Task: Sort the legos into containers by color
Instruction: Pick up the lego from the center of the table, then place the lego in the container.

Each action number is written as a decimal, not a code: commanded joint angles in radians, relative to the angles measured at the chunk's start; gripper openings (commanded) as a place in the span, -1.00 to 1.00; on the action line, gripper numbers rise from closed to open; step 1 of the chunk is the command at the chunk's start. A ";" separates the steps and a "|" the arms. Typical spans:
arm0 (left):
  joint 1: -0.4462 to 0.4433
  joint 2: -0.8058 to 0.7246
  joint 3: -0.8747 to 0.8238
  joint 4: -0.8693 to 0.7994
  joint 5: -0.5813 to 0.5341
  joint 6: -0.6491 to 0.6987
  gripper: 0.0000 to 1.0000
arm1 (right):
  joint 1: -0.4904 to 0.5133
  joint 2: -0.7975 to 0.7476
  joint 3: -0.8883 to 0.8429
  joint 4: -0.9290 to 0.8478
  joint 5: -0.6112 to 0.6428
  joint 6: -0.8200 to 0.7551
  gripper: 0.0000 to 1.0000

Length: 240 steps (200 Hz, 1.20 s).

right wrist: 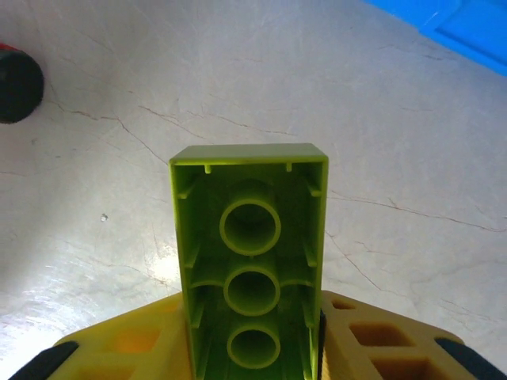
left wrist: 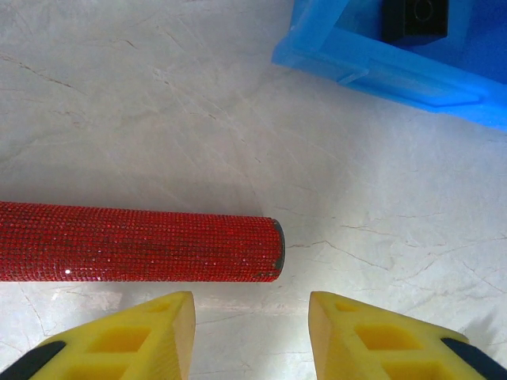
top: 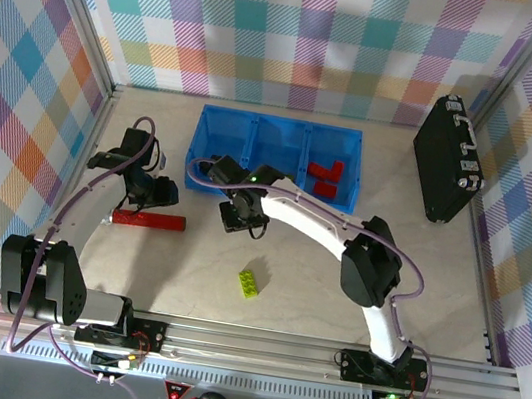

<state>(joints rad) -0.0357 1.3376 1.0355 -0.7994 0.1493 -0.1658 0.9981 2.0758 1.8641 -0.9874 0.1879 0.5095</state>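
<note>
Right gripper (right wrist: 253,317) clamped on lime-green lego (right wrist: 249,229); hollow underside faces wrist camera, lower centre of frame.
Left gripper (left wrist: 252,332): jaws parted narrowly, nothing between; hovers near end of red bar (left wrist: 135,241).
Counts:
- containers (top: 279,151): three joined blue bins, top centre of overhead view
- red legos (top: 327,177): at least two, rightmost bin
- black lego (left wrist: 416,17): one, in bin, upper right of frame
- second green lego (top: 250,283): one, loose on table, lower centre
- black case (top: 446,159): one, upper right

Table (top: 434,287) beige, marbled. Plaid walls (top: 28,40).
</note>
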 commanded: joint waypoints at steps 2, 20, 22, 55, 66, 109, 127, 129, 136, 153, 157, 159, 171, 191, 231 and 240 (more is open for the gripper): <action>0.014 -0.018 -0.005 0.016 0.022 0.017 -0.15 | -0.006 -0.034 0.018 -0.040 0.033 0.019 -0.24; 0.014 -0.021 -0.006 0.016 0.022 0.017 -0.15 | -0.030 -0.030 0.041 -0.031 0.029 0.026 -0.24; 0.014 -0.021 -0.006 0.016 0.024 0.017 -0.15 | -0.033 -0.029 0.044 -0.029 0.028 0.027 -0.24; 0.014 -0.020 -0.006 0.017 0.027 0.017 -0.15 | -0.085 0.013 0.114 -0.021 0.008 0.039 -0.26; 0.014 -0.020 -0.007 0.017 0.027 0.017 -0.15 | -0.099 0.028 0.139 -0.022 0.008 0.040 -0.27; 0.014 -0.023 -0.008 0.017 0.026 0.018 -0.15 | -0.182 0.078 0.208 -0.012 -0.025 0.049 -0.27; 0.014 -0.019 -0.007 0.016 0.027 0.018 -0.15 | -0.221 0.108 0.241 0.001 -0.060 0.056 -0.28; 0.014 -0.019 -0.005 0.016 0.028 0.018 -0.15 | -0.225 0.111 0.245 0.001 -0.064 0.057 -0.28; 0.014 -0.018 -0.008 0.016 0.027 0.018 -0.15 | -0.239 0.124 0.260 0.006 -0.076 0.060 -0.28; 0.013 -0.016 -0.007 0.017 0.026 0.018 -0.15 | -0.271 0.159 0.292 0.023 -0.108 0.069 -0.28; 0.014 -0.017 -0.008 0.017 0.025 0.018 -0.15 | -0.278 0.168 0.298 0.027 -0.117 0.071 -0.28; 0.014 -0.017 -0.007 0.017 0.025 0.018 -0.15 | -0.282 0.172 0.303 0.029 -0.121 0.071 -0.28; 0.013 -0.015 -0.008 0.017 0.025 0.018 -0.15 | -0.302 0.201 0.330 0.036 -0.146 0.079 -0.29; 0.013 -0.014 -0.009 0.017 0.025 0.018 -0.15 | -0.330 0.250 0.378 0.055 -0.179 0.084 -0.29; 0.014 -0.011 -0.008 0.019 0.024 0.017 -0.15 | -0.373 0.360 0.495 0.088 -0.226 0.104 -0.30; 0.014 -0.011 -0.008 0.018 0.024 0.018 -0.15 | -0.379 0.380 0.516 0.098 -0.241 0.105 -0.30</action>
<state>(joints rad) -0.0357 1.3376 1.0355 -0.7822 0.1665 -0.1631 0.6342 2.3997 2.3089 -0.9222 0.0120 0.5903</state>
